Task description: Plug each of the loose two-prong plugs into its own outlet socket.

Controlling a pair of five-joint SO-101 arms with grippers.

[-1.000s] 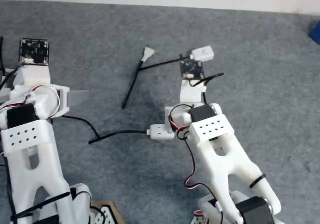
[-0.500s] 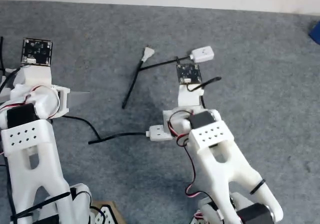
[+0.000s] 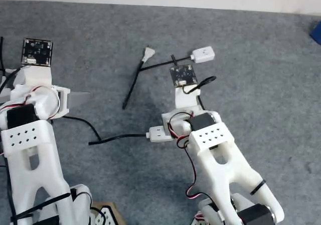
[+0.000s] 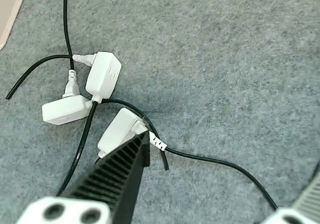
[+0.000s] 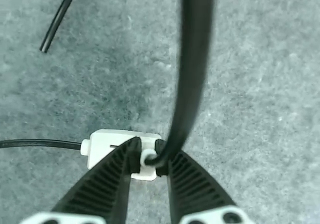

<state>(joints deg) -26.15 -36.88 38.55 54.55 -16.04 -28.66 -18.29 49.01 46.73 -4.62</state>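
Clamping noted: right gripper (image 5: 147, 148) is closed on the white end of a black-corded plug (image 5: 148, 159), which is pressed against the white outlet socket (image 5: 107, 146) lying mid-table (image 3: 271, 115). Left gripper (image 3: 70, 98) hangs with jaws apart, one black tip just beside the nearest of three white blocks (image 4: 121, 128) among tangled black cords. A loose plug (image 3: 147, 52) and a second socket (image 3: 203, 53) lie farther back, apart from each other.

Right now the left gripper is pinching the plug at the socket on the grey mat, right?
Not the left. It is the right gripper that is pinching the plug at the socket on the grey mat. The right wrist view shows this.
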